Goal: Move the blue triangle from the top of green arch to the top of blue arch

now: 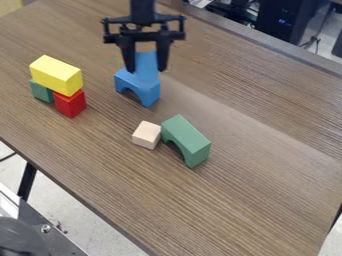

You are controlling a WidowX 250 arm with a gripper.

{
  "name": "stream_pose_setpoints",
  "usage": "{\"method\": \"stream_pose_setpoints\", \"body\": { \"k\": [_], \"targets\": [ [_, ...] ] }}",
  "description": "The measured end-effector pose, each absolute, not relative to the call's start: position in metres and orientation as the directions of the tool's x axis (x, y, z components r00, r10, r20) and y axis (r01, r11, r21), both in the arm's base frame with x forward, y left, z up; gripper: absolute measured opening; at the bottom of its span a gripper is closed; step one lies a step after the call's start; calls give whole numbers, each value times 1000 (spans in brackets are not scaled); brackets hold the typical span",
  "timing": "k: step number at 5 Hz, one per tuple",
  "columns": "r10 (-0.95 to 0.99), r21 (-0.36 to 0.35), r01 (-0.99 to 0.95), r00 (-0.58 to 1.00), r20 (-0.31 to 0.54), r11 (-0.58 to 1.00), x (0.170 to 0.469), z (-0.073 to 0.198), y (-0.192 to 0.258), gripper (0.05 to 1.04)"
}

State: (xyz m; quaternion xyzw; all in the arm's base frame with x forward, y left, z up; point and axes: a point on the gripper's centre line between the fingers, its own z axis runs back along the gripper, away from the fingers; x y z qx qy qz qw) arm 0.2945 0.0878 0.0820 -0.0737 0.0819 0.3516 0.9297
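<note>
The gripper [145, 69] hangs at the upper middle, shut on the blue triangle [146, 64], with one finger against each side. Directly below it stands the blue arch [148, 93]; the triangle's lower part meets the arch's top in the view, and whether it rests there or hangs just above, I cannot tell. The green arch [187, 139] stands upright near the middle, its top bare.
A small beige cube [146, 135] stands against the left side of the green arch. To the left, a yellow block [56, 75] lies across a red block [70, 103] and a green block [41, 91]. The wooden table's [267, 165] far edge runs along the upper right.
</note>
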Motion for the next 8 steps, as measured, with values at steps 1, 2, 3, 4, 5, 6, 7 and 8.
{"method": "stream_pose_setpoints", "body": {
  "k": [1, 2, 3, 4, 5, 6, 7, 8],
  "targets": [
    [687, -72, -707, 702, -188, 703, 295, 88, 106, 576],
    [724, -55, -736, 674, -145, 675, 300, 97, 117, 576],
    [766, -7, -776, 624, -154, 631, 299, 95, 122, 575],
    [808, 8, -817, 569, -154, 576, 295, 95, 132, 575],
    [822, 3, -832, 548, -154, 555, 293, 97, 140, 575],
    [801, 38, -813, 564, -202, 582, 296, 79, 134, 575],
    [781, 37, -794, 587, -213, 607, 301, 77, 121, 575],
    [766, -3, -783, 609, -203, 622, 306, 75, 117, 575]
  ]
}}
